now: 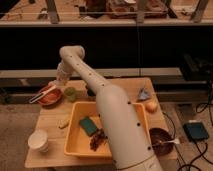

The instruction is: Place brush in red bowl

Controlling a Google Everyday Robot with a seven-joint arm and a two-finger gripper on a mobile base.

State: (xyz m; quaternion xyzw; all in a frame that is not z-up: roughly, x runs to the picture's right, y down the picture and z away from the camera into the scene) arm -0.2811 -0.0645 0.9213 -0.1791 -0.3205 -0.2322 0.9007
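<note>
Camera view: gripper is seen just above the far rim of the small shallow red-orange bowl; finger state can't be told. The slim white brush w/ dark end is laid across that bowl, handle jutting off its left rim. Right of the bowl: small green cup, then a yellow rectangular plastic tub holding a green sponge. The white arm blocks much of the wooden table.
</note>
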